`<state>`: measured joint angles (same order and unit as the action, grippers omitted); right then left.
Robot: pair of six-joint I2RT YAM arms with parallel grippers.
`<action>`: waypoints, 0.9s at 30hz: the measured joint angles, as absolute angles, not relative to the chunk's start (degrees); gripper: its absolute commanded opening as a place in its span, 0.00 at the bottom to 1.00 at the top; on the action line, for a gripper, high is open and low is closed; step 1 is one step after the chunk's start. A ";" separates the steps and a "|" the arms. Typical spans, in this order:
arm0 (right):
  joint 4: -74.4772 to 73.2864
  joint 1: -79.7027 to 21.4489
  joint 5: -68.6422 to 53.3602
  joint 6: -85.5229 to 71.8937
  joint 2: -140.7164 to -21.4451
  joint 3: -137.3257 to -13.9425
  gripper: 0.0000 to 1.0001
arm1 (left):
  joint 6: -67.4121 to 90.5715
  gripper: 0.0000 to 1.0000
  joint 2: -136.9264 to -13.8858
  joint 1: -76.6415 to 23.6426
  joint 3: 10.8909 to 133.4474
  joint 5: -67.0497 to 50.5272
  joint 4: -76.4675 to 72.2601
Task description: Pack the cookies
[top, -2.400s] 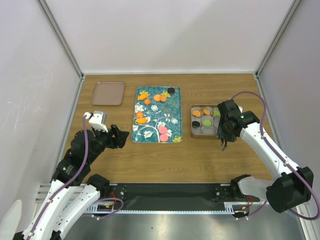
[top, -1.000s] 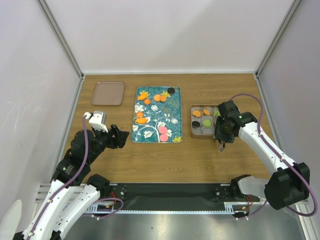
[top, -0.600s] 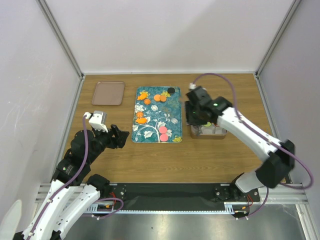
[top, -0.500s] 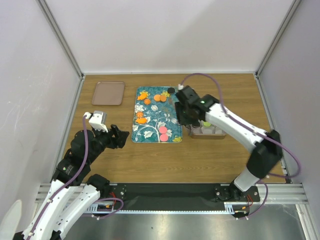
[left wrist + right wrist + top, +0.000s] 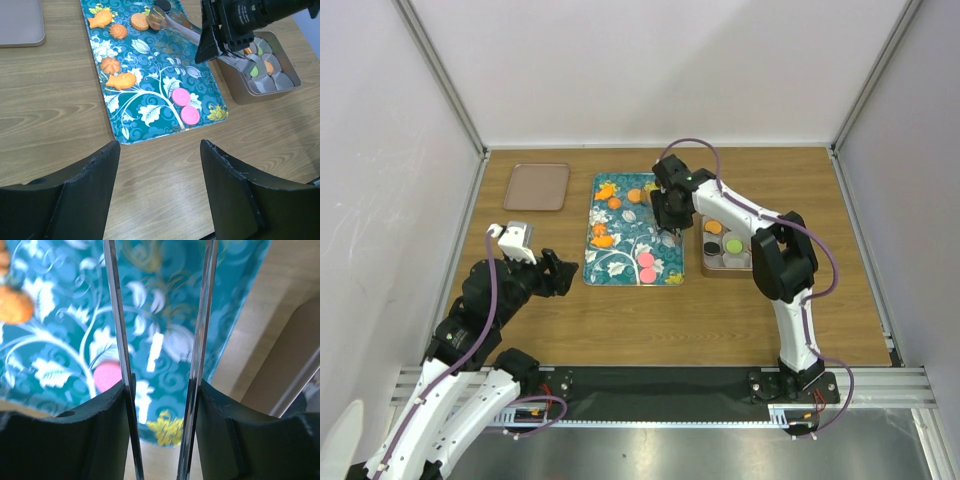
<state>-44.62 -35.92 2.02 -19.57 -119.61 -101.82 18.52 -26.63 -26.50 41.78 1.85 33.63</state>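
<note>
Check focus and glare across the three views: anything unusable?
Right wrist: teal tray soft and out of focus, with a white glare streak on it; the shiny blades of the right claw mirror the pattern. Left wrist: tray and pink cookies sharp; the left claw is dark and slightly soft up close. Top external: even light, faint shadows, sharp.

The table [image 5: 620,320] is wood-grain board with a dull, smooth face. The teal floral tray [image 5: 150,75] is glossy and throws back light. The fingers [image 5: 116,315] of the right gripper [image 5: 157,255] are thin polished metal strips, mirror-bright, set in matt black plastic. The left gripper [image 5: 159,144] has matt black plastic fingers. The tin [image 5: 260,95] is dull metal, lined with white pleated paper cups [image 5: 282,82]. The pink cookies [image 5: 180,97] look smooth and matt
</note>
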 measured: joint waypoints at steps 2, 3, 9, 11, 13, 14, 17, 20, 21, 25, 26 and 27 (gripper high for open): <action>-44.45 -34.74 1.30 -19.33 -121.05 -102.80 0.52 | 18.52 0.72 -26.63 -26.50 41.78 1.87 33.61; -44.21 -34.26 0.86 -19.27 -121.58 -103.24 0.52 | 18.52 0.72 -26.65 -26.50 41.78 1.87 33.63; -42.70 -33.30 -1.63 -19.22 -122.48 -103.61 0.51 | 18.55 0.72 -26.65 -26.50 41.78 2.00 33.61; -42.26 -33.32 -2.24 -19.22 -122.48 -103.61 0.50 | 18.55 0.71 -26.76 -26.50 41.78 2.00 33.61; -42.13 -33.43 -2.52 -19.25 -122.48 -103.61 0.50 | 18.55 0.72 -26.92 -26.50 41.78 2.02 33.61; -42.13 -33.52 -2.50 -19.25 -122.48 -103.61 0.50 | 18.55 0.72 -26.98 -26.50 41.78 2.02 33.63; -42.41 -33.78 -1.96 -19.27 -122.48 -103.61 0.48 | 18.55 0.72 -27.03 -26.50 41.78 2.00 33.63; -42.96 -33.78 -1.39 -19.35 -122.50 -103.61 0.45 | 18.52 0.72 -27.03 -26.50 41.78 2.02 33.63; -43.16 -33.78 -1.19 -19.42 -122.56 -103.61 0.44 | 18.52 0.72 -27.00 -26.50 41.78 2.02 33.63; -44.07 -33.61 0.34 -19.42 -122.78 -103.61 0.44 | 18.55 0.72 -27.03 -26.50 41.78 2.00 33.63; -44.36 -33.50 0.73 -19.42 -122.83 -103.61 0.44 | 18.55 0.72 -27.03 -26.50 41.78 2.02 33.63; -44.66 -33.50 1.06 -19.42 -122.87 -103.61 0.44 | 18.52 0.72 -27.03 -26.50 41.78 2.00 33.63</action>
